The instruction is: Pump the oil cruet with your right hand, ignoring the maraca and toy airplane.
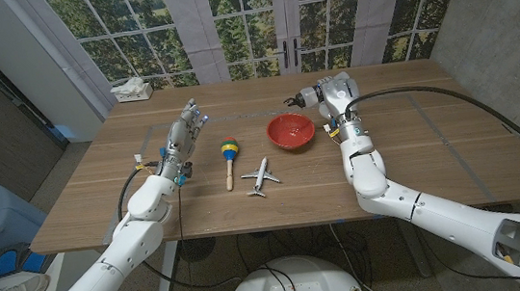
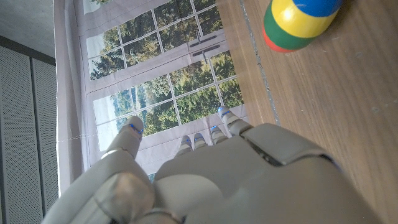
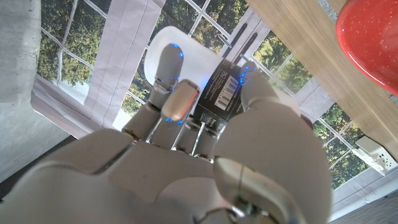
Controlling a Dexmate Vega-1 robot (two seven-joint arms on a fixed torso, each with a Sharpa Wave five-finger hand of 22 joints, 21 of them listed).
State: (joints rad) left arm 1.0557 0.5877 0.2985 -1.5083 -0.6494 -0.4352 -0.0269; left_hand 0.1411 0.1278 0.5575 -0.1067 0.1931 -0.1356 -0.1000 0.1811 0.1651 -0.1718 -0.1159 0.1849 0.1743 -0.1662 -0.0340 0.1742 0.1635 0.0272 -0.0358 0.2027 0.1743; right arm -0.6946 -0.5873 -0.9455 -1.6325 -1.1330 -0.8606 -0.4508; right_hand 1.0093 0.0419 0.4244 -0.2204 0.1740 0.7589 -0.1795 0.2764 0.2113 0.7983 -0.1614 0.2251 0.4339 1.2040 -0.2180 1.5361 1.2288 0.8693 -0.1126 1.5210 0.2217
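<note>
Above the far right part of the table (image 1: 405, 140), we see the right hand (image 1: 311, 96) raised off the wood with the oil cruet (image 3: 186, 68) in its grasp; the right wrist view shows the fingers (image 3: 171, 68) wrapped around a pale, frosted body with a black barcode label, and one finger seems to lie up near the top, which we judge suits pressing the pump; the nozzle itself is hidden, so we cannot tell whether it is being pressed now. Just beside that hand, on the table, sits the red bowl (image 1: 290, 131); its inside looks bare in the head view, and we take it as the likely catch for any oil, though that is a guess. What the cruet holds we cannot tell through its cloudy wall.

The left hand (image 1: 184, 131) is held edge-on above the left side of the table, fingers (image 2: 134, 134) apart and holding nothing, kept well out of the way. Between the two arms lie the maraca (image 1: 229, 158) and the toy airplane (image 1: 261, 175), near each other, both apart from either hand, as the task wants.
</note>
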